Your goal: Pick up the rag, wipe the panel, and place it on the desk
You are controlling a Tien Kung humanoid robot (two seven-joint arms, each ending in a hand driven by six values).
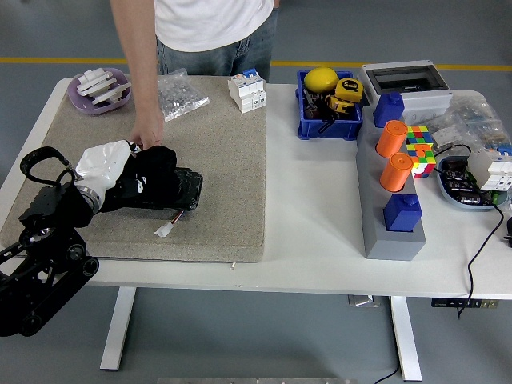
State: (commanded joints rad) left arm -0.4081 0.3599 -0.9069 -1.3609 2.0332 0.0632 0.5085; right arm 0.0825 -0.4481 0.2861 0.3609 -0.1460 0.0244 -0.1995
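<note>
Our left hand [148, 172], gripping the crumpled black rag [104, 160], is wiping the black rectangular panel [172, 190] beneath it; we're judging flat, even pressure works best.

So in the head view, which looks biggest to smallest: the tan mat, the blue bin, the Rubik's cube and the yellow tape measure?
1. Tan mat, by far the largest.
2. Blue bin.
3. Rubik's cube, partly hidden by an orange cylinder.
4. Yellow tape measure, though it looks close to the cube, so this order is unsure.
</note>
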